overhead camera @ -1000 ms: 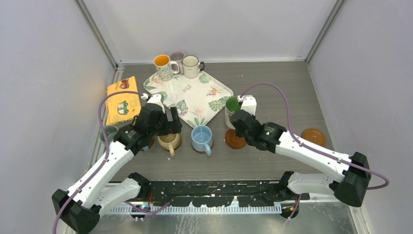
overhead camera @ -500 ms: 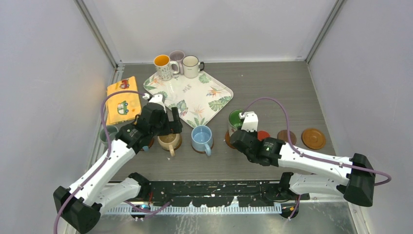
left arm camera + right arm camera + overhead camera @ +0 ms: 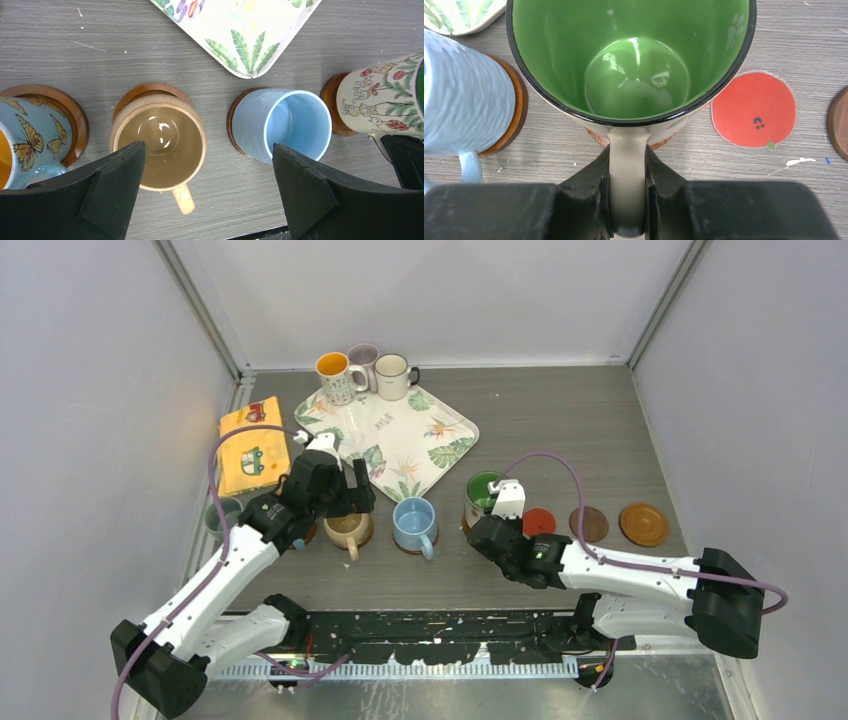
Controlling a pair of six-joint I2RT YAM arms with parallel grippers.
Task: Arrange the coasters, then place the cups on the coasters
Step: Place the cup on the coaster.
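Green-lined mug [image 3: 634, 75] over a wooden coaster [image 3: 329, 100], handle clamped in your right jaws; your left jaws gape above the tan mug [image 3: 157, 145].

The left arm [image 3: 225, 570] rises from its base at the worktop's [image 3: 560, 420] near-left corner and reaches forward and inward, over the left half. Its wrist is bent so that the left gripper [image 3: 207, 150] faces obliquely down. The two black fingers [image 3: 112, 200] are spread wide apart and grip nothing. The right arm [image 3: 630, 565] has its elbow folded at the near-right corner. Its forearm lies low, running leftward along the near edge towards the middle. The right gripper [image 3: 628, 165] points obliquely down, jaws closed tight on the handle of a green-lined cup [image 3: 634, 75].
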